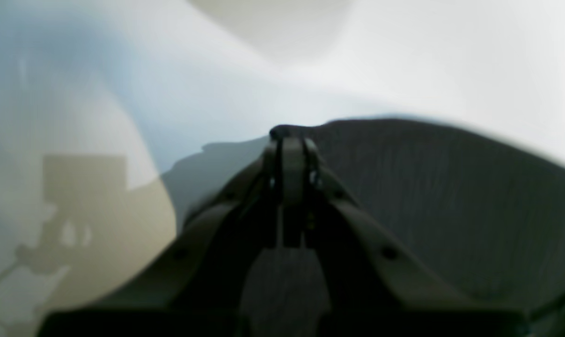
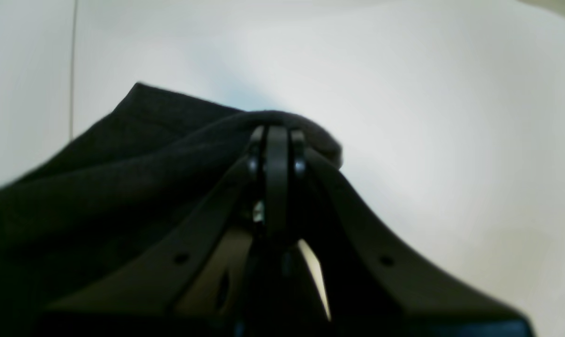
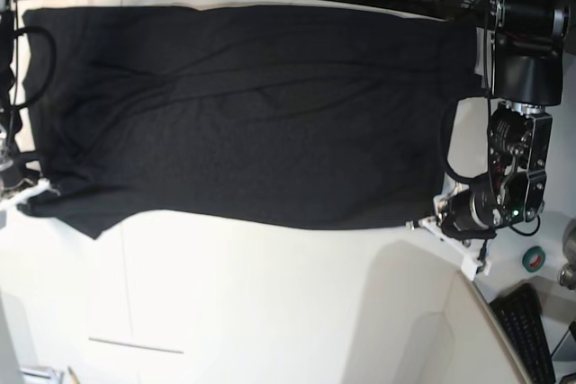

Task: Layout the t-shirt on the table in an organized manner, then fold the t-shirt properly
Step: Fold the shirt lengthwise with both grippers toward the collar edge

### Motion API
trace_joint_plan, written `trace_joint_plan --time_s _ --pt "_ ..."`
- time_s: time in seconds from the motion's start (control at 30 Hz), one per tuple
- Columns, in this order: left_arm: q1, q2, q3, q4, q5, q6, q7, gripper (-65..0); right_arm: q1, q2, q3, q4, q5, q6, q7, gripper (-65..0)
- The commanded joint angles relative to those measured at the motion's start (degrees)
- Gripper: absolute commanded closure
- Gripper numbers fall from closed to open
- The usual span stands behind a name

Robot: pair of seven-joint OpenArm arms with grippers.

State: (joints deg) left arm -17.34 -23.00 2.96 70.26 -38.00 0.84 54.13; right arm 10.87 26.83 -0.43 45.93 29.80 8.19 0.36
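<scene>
Shirt [image 3: 252,114] spread flat across table [image 3: 270,303], stretched between 2 pincers. Left gripper [image 1: 291,133] clamped on dark fabric, cloth running off to its right. Right gripper [image 2: 276,127] pinched on a bunched fold, cloth draping to its left. Bare table beyond both tips.
</scene>
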Motion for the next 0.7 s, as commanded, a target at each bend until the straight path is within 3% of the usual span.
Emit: trace_joint_plan --time_s 0.0,0.13,0.27,0.43,0.67 --pt "-0.46 -0.86 -2.21 2.66 -0.29 -0.18 -0.46 0.0 0.51 2.05 0.38 2.64 0.66 0.21 0.21 0.0" --pt "3.85 -0.78 -7.93 10.40 -0.29 -0.18 3.32 0.0 -3.62 1.87 6.62 10.29 0.57 0.21 -7.26 0.0" --pt "6.40 -0.78 -12.85 16.47 -0.29 -0.18 7.81 0.0 -6.35 0.99 12.25 15.21 0.40 0.21 -11.22 0.0" --pt "9.91 -0.69 -14.26 21.39 -0.29 -0.18 10.71 0.0 -11.09 0.64 15.24 22.77 0.40 0.21 -17.99 0.0" --pt "17.12 -1.22 -14.43 23.50 -0.29 -0.18 10.79 0.0 -19.53 -0.94 19.28 31.65 0.40 0.21 -19.75 0.0"
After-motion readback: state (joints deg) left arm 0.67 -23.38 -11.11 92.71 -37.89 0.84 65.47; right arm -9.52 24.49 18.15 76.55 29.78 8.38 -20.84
